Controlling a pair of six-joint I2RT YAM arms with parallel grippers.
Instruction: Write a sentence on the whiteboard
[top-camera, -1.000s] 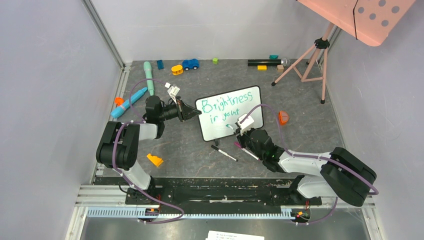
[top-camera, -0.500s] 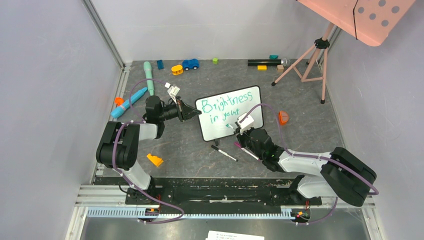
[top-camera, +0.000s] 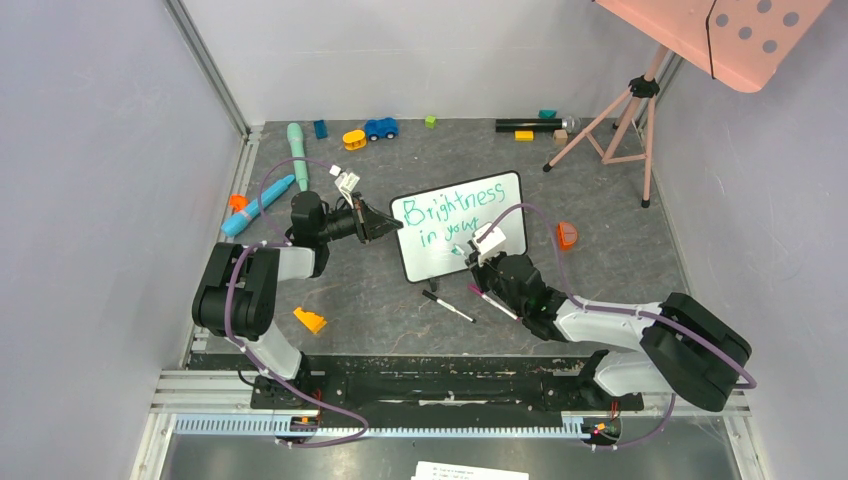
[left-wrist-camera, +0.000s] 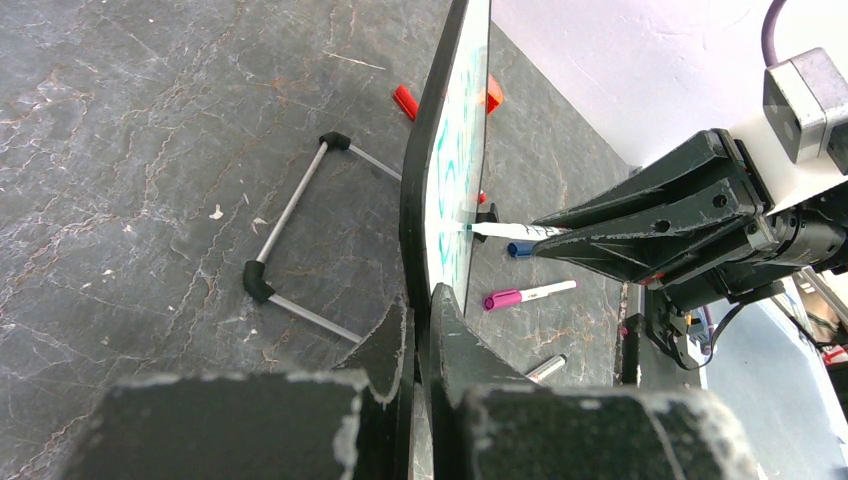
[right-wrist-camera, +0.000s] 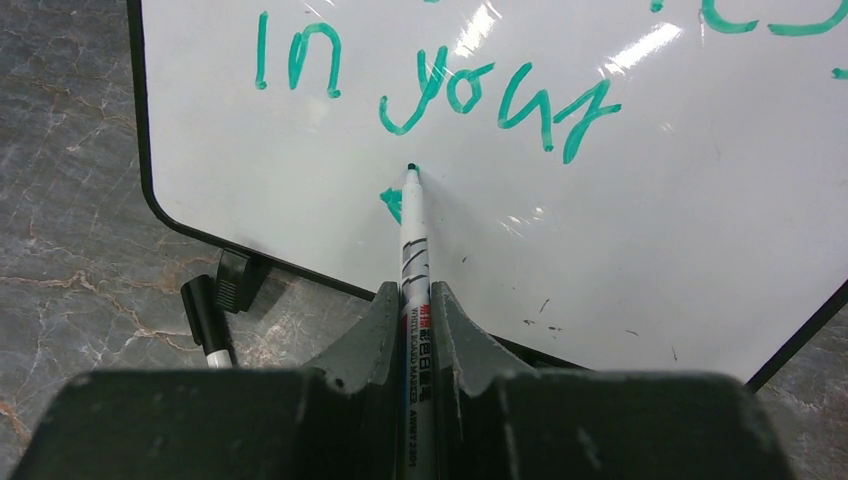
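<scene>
The whiteboard (top-camera: 500, 243) stands tilted on its feet at mid-table. My left gripper (top-camera: 396, 228) is shut on its left edge, and the left wrist view shows the board (left-wrist-camera: 443, 170) edge-on between the jaws (left-wrist-camera: 425, 300). The sentence (top-camera: 449, 211) reads "Brightness in your" in teal, in two lines. My right gripper (right-wrist-camera: 410, 292) is shut on a white marker (right-wrist-camera: 412, 250). The marker's teal tip rests on the board below "in your" (right-wrist-camera: 430, 85), next to a small fresh teal stroke (right-wrist-camera: 392, 204). From above, the right gripper (top-camera: 472, 258) sits at the board's lower edge.
A black-capped marker (top-camera: 448, 306) and a magenta marker (top-camera: 493, 303) lie in front of the board. An orange wedge (top-camera: 310, 320) is at front left and an orange piece (top-camera: 566, 235) is right of the board. A tripod (top-camera: 620, 120) holds a pink dotted panel (top-camera: 745, 30). Toys line the back.
My right gripper has edged slightly up and left along the board with the marker. The left gripper and the board have not moved.
</scene>
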